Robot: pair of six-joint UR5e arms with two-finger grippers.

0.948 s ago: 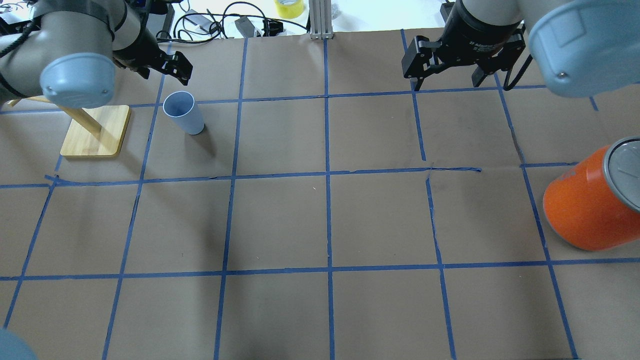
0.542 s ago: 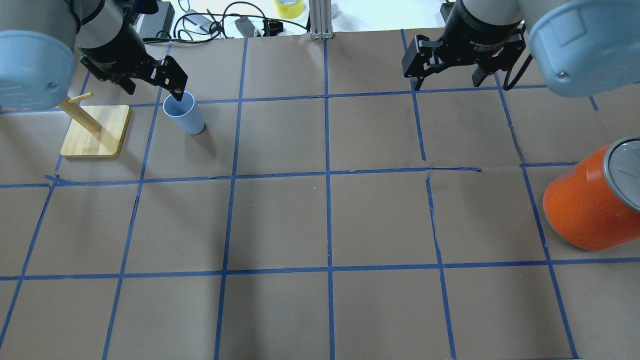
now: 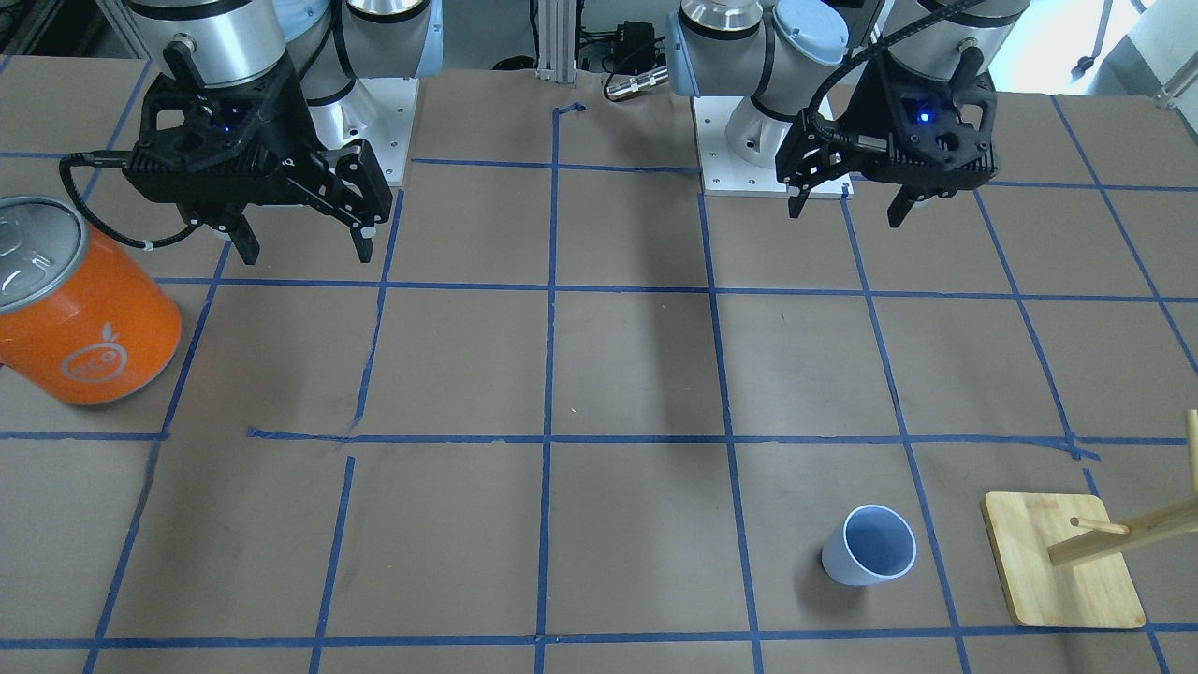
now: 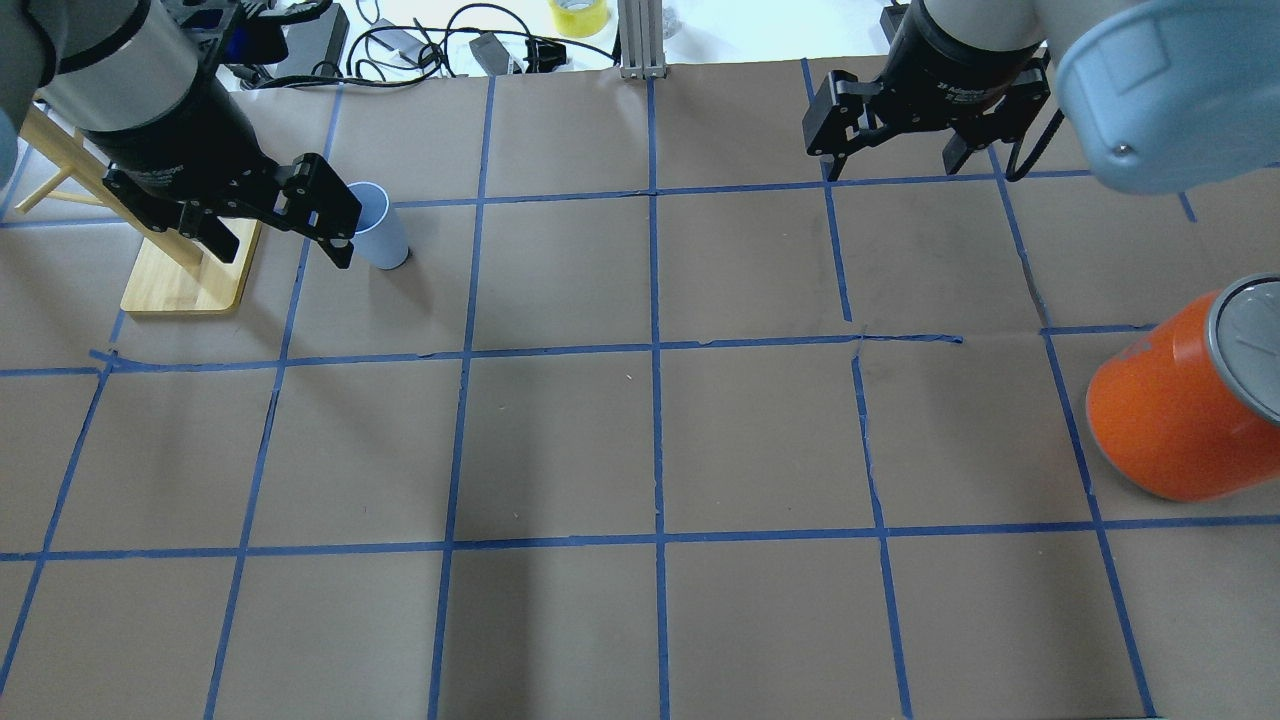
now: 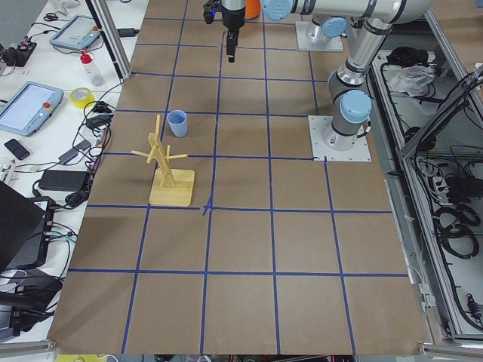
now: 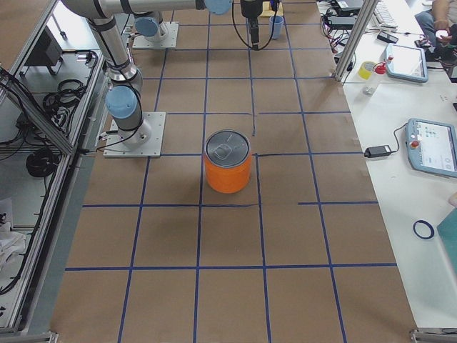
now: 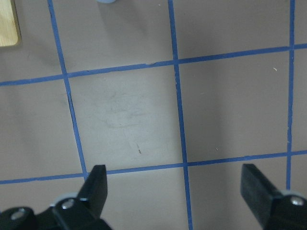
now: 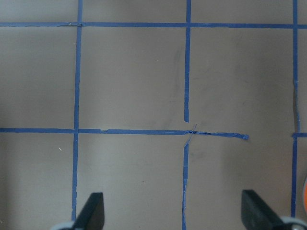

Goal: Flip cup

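The pale blue cup stands upright with its mouth up, on the brown paper next to the wooden stand; it also shows as the cup in the overhead view and the cup from the left end. My left gripper hangs open and empty high above the table, well back toward the robot's base. In the overhead view the left gripper overlaps the cup's left side. The left wrist view shows open fingers and only the cup's edge at the top. My right gripper is open and empty.
A wooden peg stand sits just left of the cup. A large orange can stands at the table's right side. Cables and a yellow tape roll lie beyond the far edge. Blue tape lines grid the table.
My left arm has swung round, and its gripper has moved down the overhead view until it overlaps the cup's left side. Cup, can and right arm are unmoved.
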